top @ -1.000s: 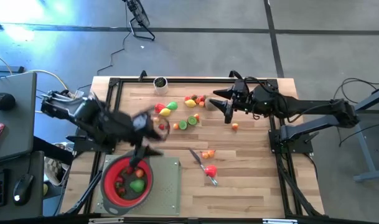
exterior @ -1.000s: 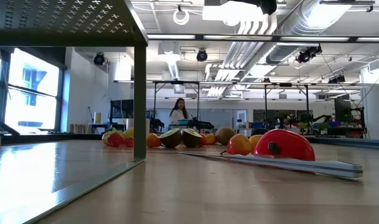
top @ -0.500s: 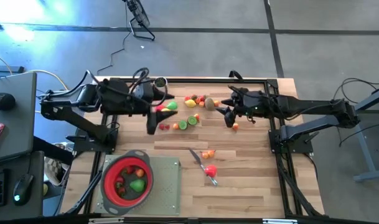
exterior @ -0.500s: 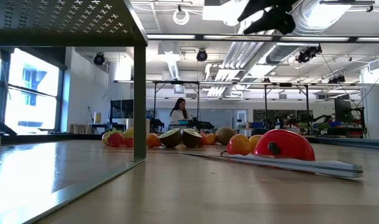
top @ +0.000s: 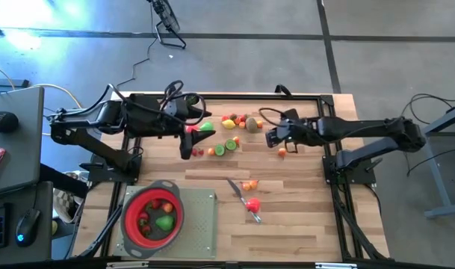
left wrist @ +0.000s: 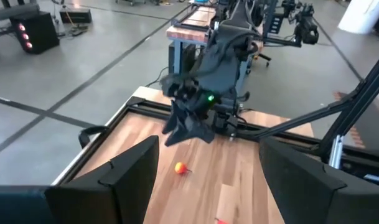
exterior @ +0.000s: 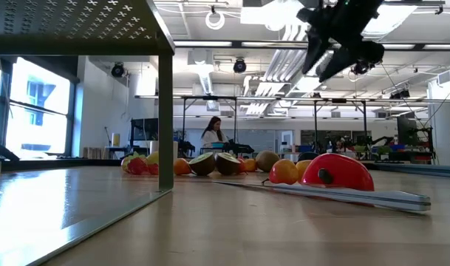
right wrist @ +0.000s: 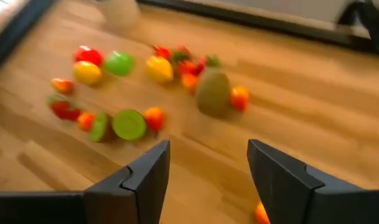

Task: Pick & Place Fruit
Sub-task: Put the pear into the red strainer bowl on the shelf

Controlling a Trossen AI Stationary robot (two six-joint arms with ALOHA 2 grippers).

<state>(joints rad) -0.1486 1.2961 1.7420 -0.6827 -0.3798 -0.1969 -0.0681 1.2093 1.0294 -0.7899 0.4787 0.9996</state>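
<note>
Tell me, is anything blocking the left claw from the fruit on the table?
Nothing visible is. The left gripper hangs open, empty, high above the table, with only open air between it and the fruit. The red strainer sits farther off, not between them.

The light wooden table (top: 287,217) lies bare along its right edge and across its near right corner. A slim grey knife (top: 237,190) with a red fruit piece (top: 252,205) and small orange fruits (top: 248,184) blocks the middle. The scattered cluster of small toy fruits (top: 226,134) crowds the far middle, hemmed between both dark arms. The red bowl-shaped strainer (top: 152,217) on its grey board (top: 201,224) fills the near left corner.
</note>
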